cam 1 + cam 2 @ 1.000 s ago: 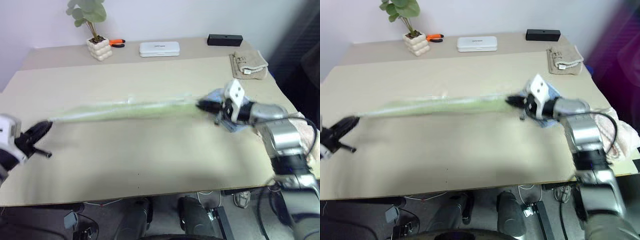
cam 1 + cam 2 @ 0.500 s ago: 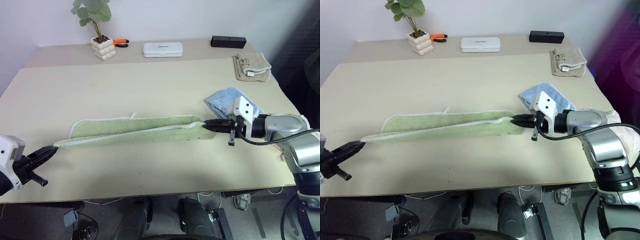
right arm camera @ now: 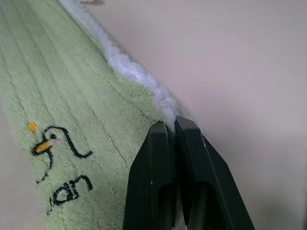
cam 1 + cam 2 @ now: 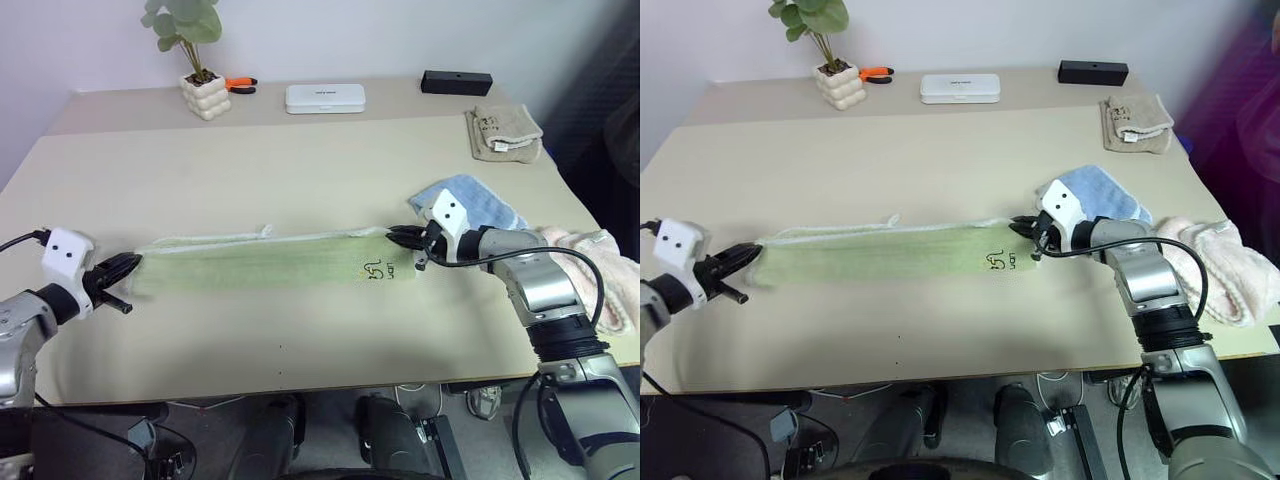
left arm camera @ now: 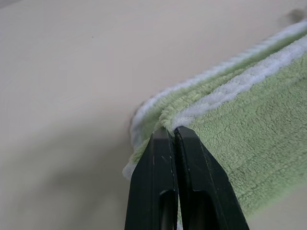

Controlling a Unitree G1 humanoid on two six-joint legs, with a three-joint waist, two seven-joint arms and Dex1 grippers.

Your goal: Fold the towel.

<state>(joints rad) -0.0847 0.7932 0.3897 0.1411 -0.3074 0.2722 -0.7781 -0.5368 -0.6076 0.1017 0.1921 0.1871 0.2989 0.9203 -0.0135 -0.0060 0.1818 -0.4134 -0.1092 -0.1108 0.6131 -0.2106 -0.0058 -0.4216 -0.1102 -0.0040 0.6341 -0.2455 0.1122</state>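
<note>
The towel (image 4: 255,265) is laid flat on the table (image 4: 300,160), pinched at its ends by the left gripper (image 4: 132,264) and right gripper (image 4: 395,236).

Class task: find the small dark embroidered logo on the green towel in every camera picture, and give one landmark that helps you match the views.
Left eye: logo near the towel's right end, beside the right gripper.
Right eye: same place.
Right wrist: duck and lettering beside the fingers.
Left wrist: not in it.
Shared landmark: the towel's pale whitish edge.
</note>
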